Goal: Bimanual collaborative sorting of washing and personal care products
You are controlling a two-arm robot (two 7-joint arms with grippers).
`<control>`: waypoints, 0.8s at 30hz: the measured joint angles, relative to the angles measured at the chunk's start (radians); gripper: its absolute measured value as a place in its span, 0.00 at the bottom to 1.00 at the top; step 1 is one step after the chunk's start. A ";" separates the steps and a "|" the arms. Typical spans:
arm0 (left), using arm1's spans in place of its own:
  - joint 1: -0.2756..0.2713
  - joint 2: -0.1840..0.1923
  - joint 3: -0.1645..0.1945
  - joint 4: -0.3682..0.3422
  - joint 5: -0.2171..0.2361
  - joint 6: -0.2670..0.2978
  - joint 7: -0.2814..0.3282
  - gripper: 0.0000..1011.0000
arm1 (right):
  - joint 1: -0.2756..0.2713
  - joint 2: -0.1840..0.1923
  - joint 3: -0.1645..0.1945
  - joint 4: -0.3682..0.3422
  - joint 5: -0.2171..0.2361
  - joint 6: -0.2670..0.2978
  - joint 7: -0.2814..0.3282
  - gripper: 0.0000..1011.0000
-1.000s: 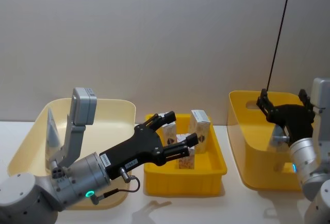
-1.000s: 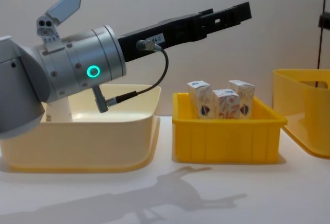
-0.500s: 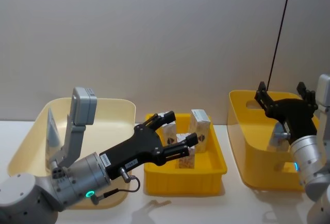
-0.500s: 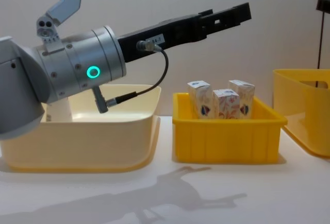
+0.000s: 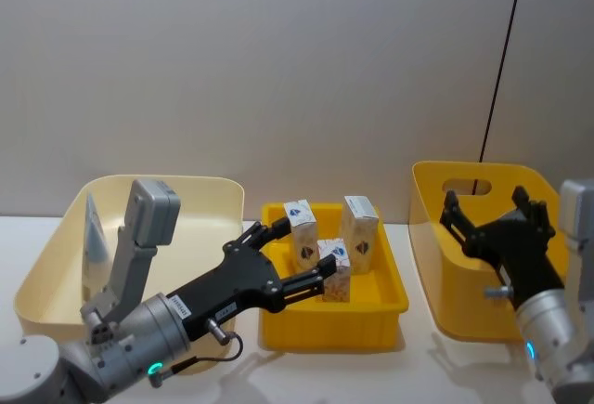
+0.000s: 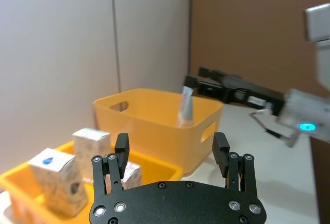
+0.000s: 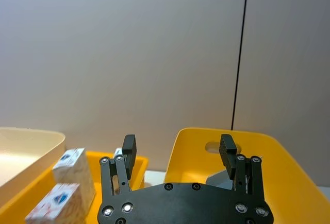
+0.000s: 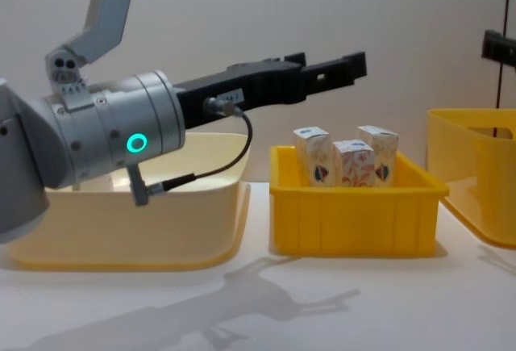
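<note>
Three white cartons (image 5: 360, 224) (image 8: 348, 162) stand upright in the small yellow tray (image 5: 329, 319). My left gripper (image 5: 299, 253) hovers open over the tray's near left side, with nothing between its fingers; it is seen side-on as the left gripper (image 8: 353, 64). One pale-blue tube (image 5: 93, 244) leans in the cream bin (image 5: 200, 188). Another tube (image 6: 186, 105) stands in the big yellow bin (image 5: 436, 265). My right gripper (image 5: 485, 203) is open and empty above that bin's front part.
The cream bin (image 8: 129, 223), tray (image 8: 355, 207) and yellow bin (image 8: 476, 175) sit in a row on a white table in front of a plain wall. A thin dark seam in the wall runs down behind the yellow bin.
Both arms have drawn back toward me and dropped a little. The right gripper left the middle of the yellow bin. The cartons have not moved.
</note>
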 joint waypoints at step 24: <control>0.126 0.060 -0.004 -0.130 0.176 0.022 0.308 0.99 | -0.217 0.129 -0.093 -0.134 0.117 -0.012 0.078 0.99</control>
